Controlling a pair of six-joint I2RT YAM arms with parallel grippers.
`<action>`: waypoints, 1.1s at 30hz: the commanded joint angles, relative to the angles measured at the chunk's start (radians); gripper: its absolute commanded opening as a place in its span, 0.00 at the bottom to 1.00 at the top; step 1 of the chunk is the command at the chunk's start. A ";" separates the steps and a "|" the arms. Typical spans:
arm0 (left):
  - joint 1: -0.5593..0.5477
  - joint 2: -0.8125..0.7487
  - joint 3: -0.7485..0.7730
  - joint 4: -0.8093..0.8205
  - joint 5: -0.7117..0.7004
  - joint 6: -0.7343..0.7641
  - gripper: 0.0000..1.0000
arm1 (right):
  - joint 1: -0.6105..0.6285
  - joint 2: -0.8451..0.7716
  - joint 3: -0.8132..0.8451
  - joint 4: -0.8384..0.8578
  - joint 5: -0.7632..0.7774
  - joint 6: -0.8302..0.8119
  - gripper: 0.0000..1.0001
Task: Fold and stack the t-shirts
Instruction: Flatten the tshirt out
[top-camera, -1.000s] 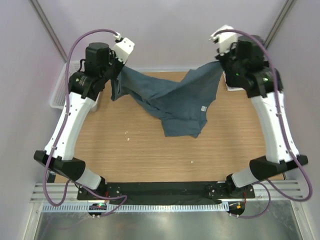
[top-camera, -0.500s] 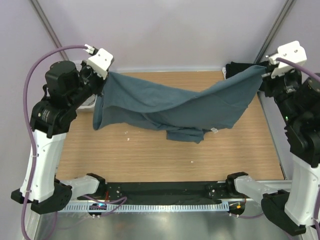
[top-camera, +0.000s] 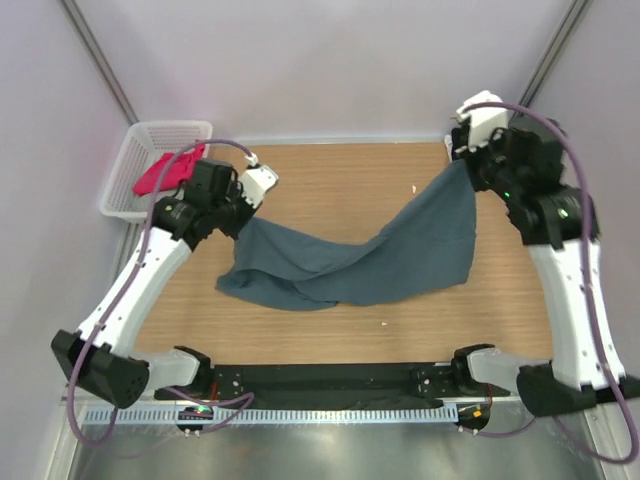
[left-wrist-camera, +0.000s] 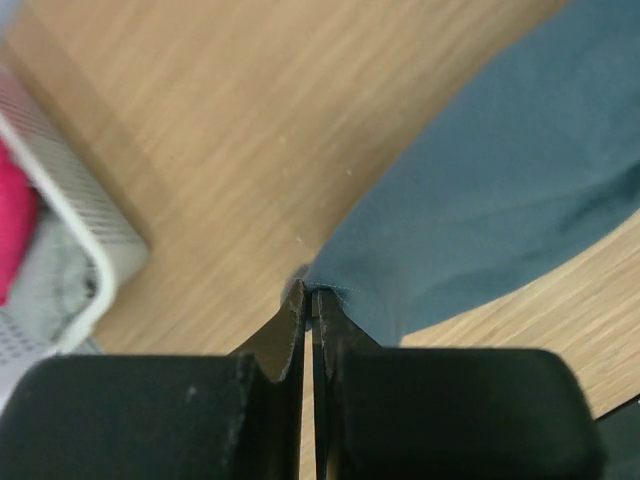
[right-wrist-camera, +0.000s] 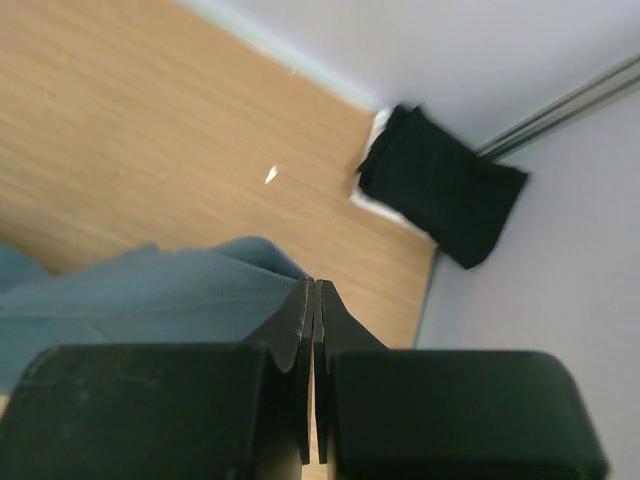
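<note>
A slate blue-grey t-shirt (top-camera: 370, 265) hangs stretched between my two grippers and sags onto the wooden table. My left gripper (top-camera: 245, 210) is shut on its left edge well above the table; the cloth (left-wrist-camera: 480, 200) shows at the fingertips (left-wrist-camera: 311, 292). My right gripper (top-camera: 462, 165) is shut on its right edge, held higher; the cloth (right-wrist-camera: 150, 290) runs left from the tips (right-wrist-camera: 314, 284). A magenta-pink t-shirt (top-camera: 165, 170) lies in the basket, with light grey cloth (left-wrist-camera: 50, 290) beside it. A folded black t-shirt (right-wrist-camera: 440, 185) lies at the table's far right corner.
A white mesh basket (top-camera: 135, 145) stands off the table's far left corner, also in the left wrist view (left-wrist-camera: 80, 220). Lilac walls close in the back and sides. A small white scrap (top-camera: 414, 188) lies on the wood (top-camera: 330, 190).
Both grippers have come down with the shirt. The left end dropped closer to the table, uncovering the basket; the shirt now rests partly on the wood.
</note>
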 joint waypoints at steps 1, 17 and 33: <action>0.007 0.042 -0.091 0.116 0.032 0.034 0.00 | -0.005 0.103 -0.079 0.080 -0.040 0.016 0.01; 0.087 0.603 0.162 0.366 -0.080 0.030 0.17 | -0.010 0.567 -0.075 0.332 -0.113 -0.035 0.01; 0.161 0.353 -0.107 0.135 0.199 -0.151 0.61 | -0.016 0.591 -0.115 0.337 -0.140 -0.020 0.01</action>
